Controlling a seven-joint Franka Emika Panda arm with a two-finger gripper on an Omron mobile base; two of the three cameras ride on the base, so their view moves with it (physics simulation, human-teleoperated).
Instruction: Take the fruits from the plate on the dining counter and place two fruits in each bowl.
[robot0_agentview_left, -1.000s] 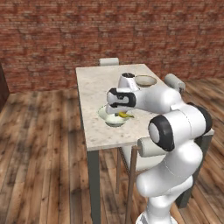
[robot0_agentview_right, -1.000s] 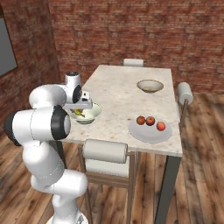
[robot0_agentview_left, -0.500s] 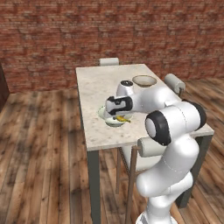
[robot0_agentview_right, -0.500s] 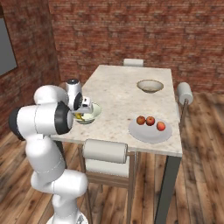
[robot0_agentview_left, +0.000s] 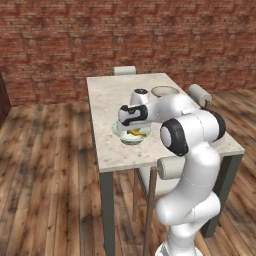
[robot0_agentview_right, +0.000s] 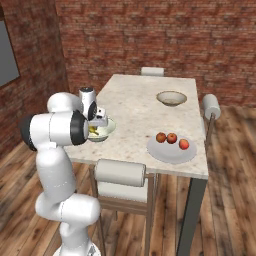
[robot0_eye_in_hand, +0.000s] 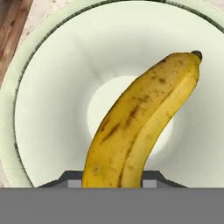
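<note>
Gripper (robot0_eye_in_hand: 113, 186) clamped on the banana (robot0_eye_in_hand: 140, 122) over the green bowl (robot0_agentview_right: 102, 131); three apples (robot0_agentview_right: 172, 138) wait, plate (robot0_agentview_right: 172, 152).

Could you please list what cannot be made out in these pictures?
- Hand view: the end effector's fingertips, hidden behind the yellow speckled banana and cut off by the bottom edge.
- Left base view: the flat grey-white plate with its three red round fruits, hidden behind the white arm.
- Both base views: whether the banana touches the pale green-white bowl; too small, wrist covers it.

Beige speckled dining counter (robot0_agentview_right: 135, 107) bearing pale green-white bowl (robot0_agentview_right: 106, 131), tan-brown bowl (robot0_agentview_right: 171, 98), grey-white plate (robot0_agentview_right: 171, 152).
</note>
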